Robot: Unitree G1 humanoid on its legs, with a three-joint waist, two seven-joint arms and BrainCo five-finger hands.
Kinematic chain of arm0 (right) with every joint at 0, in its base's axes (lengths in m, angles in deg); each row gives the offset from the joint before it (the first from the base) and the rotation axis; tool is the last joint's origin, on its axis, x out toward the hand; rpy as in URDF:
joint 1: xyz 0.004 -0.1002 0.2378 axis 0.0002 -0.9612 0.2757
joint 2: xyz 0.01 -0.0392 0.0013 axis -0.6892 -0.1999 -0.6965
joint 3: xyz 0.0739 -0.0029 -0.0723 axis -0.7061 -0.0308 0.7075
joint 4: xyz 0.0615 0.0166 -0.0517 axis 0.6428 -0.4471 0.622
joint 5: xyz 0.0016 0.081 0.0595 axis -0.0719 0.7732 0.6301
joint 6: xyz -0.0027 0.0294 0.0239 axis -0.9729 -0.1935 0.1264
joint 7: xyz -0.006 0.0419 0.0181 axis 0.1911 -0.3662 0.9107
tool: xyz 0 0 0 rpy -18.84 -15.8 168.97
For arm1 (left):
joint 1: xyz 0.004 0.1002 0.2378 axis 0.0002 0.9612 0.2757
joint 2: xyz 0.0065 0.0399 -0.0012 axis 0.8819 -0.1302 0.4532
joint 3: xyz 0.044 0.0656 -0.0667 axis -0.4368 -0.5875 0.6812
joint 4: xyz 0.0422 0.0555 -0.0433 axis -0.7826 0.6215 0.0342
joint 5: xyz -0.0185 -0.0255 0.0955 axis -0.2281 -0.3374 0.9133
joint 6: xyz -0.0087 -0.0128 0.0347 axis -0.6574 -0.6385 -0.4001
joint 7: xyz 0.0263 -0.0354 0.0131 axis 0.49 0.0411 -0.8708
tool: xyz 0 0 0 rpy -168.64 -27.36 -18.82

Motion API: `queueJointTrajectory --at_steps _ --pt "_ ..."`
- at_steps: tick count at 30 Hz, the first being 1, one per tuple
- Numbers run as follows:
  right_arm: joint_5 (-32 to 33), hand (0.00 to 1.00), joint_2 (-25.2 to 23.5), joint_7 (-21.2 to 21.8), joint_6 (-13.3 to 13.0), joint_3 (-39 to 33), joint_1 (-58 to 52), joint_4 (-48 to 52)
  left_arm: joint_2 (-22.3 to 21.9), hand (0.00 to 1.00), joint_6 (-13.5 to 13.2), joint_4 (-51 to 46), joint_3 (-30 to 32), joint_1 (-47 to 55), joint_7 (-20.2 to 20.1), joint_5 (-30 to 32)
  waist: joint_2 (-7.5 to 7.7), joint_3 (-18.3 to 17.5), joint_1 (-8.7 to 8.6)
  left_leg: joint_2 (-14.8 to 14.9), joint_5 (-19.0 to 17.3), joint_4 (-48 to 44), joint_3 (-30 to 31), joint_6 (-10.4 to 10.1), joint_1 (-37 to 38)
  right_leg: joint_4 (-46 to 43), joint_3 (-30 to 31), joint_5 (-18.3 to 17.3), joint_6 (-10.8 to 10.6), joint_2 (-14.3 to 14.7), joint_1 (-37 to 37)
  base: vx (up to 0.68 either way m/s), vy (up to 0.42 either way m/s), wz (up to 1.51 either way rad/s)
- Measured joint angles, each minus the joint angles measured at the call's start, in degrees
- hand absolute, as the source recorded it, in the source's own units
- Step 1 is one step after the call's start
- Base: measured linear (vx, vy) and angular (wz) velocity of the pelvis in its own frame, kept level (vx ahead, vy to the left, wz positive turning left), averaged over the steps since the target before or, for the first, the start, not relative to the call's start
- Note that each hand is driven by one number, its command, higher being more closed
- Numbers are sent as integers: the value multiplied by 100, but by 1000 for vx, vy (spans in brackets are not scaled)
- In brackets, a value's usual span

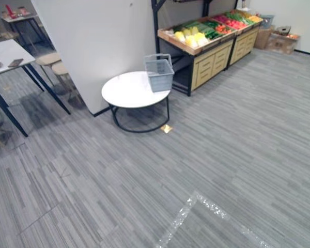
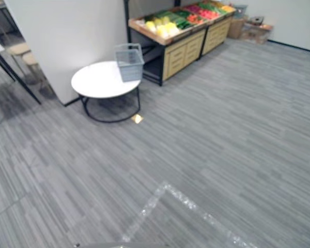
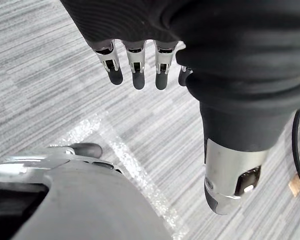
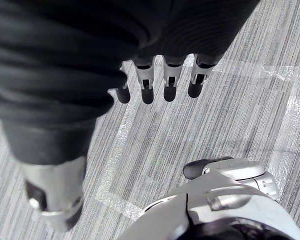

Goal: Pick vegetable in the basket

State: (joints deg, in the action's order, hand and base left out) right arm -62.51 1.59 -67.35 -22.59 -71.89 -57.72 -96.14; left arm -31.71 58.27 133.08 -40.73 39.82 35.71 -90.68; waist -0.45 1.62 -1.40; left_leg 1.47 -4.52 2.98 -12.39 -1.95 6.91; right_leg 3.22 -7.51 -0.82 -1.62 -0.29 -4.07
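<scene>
A grey mesh basket (image 1: 159, 72) stands on the right edge of a round white table (image 1: 129, 92). Behind it, a wooden shelf (image 1: 206, 57) carries yellow, green and red vegetables (image 1: 194, 37) in rows. My left hand (image 3: 135, 65) hangs over the carpet with straight fingers and holds nothing. My right hand (image 4: 165, 75) also hangs over the carpet, fingers straight and empty. Both hands are far from the basket and the shelf.
A white partition wall (image 1: 93, 41) rises behind the round table. A desk with dark legs (image 1: 10, 62) and stools (image 1: 51, 62) stand at the left. Cardboard boxes (image 1: 281, 40) lie at the far right. Tape lines (image 1: 196, 206) cross the grey carpet nearby.
</scene>
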Motion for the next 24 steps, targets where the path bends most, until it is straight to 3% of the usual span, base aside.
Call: queueJointTrajectory --at_steps 7,16,24 --pt "1 0 -26 -2 -7 -99 156 0 -12 0 -65 0 61 -135 -7 0 16 54 -3 10 -74 -4 -128 -114 115 94 17 -3 -6 8 -120 21 -17 -7" --pt "279 0 -57 -245 -163 -193 127 63 -172 0 -209 -20 95 -123 240 -222 -30 111 -3 41 -70 -20 -136 -98 120 103 0 -9 -9 29 -128 -52 -29 -1" --pt "566 0 -77 -169 -241 -171 47 196 -174 0 -261 -47 -10 -116 274 -212 -36 130 -2 73 -49 1 -133 -65 79 184 -36 -24 -30 60 -128 -22 -36 1"
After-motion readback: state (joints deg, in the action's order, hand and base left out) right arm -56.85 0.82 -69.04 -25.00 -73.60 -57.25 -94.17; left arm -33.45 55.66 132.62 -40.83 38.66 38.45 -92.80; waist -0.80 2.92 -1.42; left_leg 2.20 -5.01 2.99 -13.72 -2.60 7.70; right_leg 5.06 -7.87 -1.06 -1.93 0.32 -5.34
